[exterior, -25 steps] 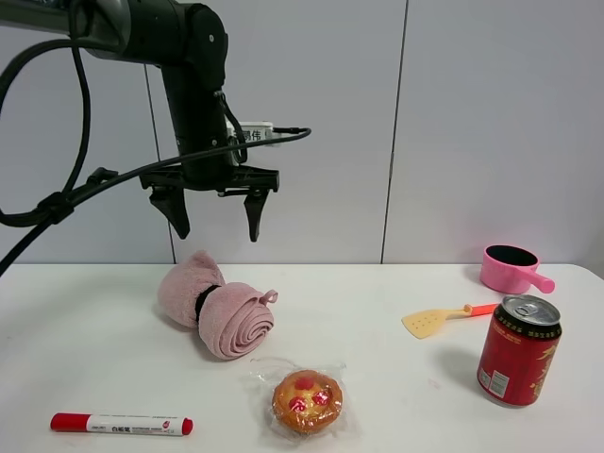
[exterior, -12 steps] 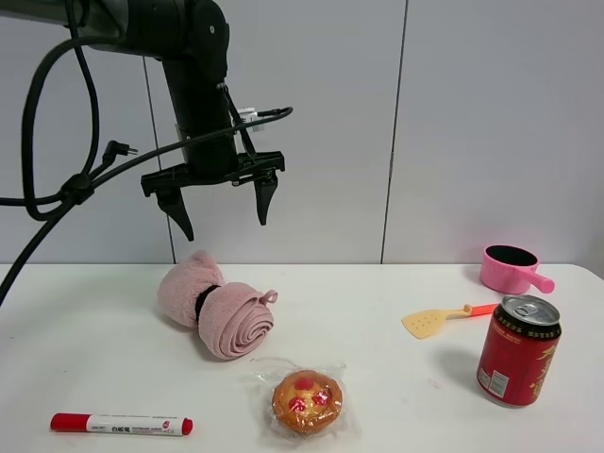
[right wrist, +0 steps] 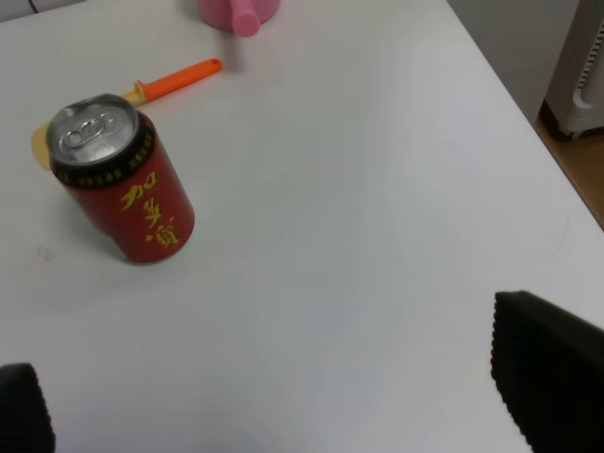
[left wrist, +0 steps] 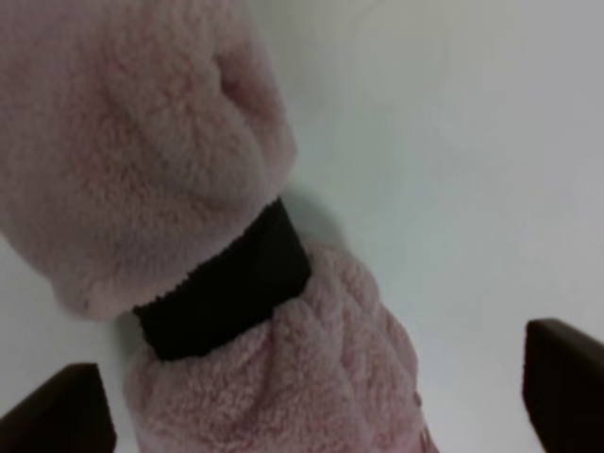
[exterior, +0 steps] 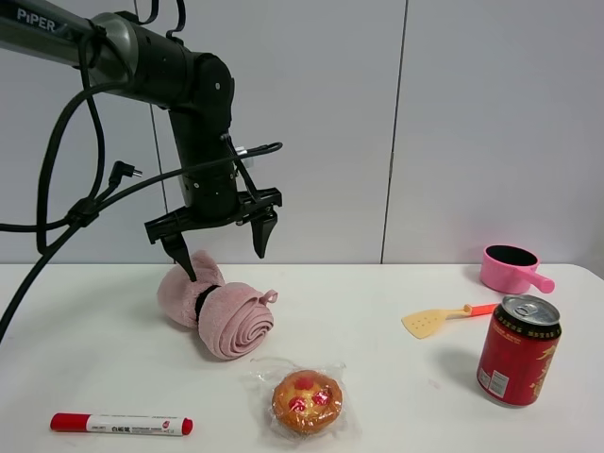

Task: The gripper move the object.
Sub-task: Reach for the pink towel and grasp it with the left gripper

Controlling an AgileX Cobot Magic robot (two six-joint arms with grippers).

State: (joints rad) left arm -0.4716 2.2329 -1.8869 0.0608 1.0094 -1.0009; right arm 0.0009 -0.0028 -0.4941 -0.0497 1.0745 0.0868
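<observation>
The pink rolled towel (exterior: 225, 316) with a black band (exterior: 203, 302) lies on the white table (exterior: 377, 377), left of centre. My left gripper (exterior: 225, 260), a black two-fingered claw, hangs open just above it. One fingertip (exterior: 189, 272) is level with the towel's far end and the other is above its near side. In the left wrist view the towel (left wrist: 151, 160) fills the left part of the frame, with its band (left wrist: 226, 283) between the spread fingers of the gripper (left wrist: 311, 377). My right gripper (right wrist: 283, 377) is open and empty over bare table; the exterior view does not show it.
A red can (exterior: 517, 349) stands at the right, also in the right wrist view (right wrist: 123, 179). A yellow spatula (exterior: 436, 321) and a pink toy pot (exterior: 512, 268) lie behind it. A wrapped pastry (exterior: 306, 400) and a red marker (exterior: 121, 425) lie near the front.
My left gripper has come down from well above the towel to just over it, still open. The towel and the other things have not moved.
</observation>
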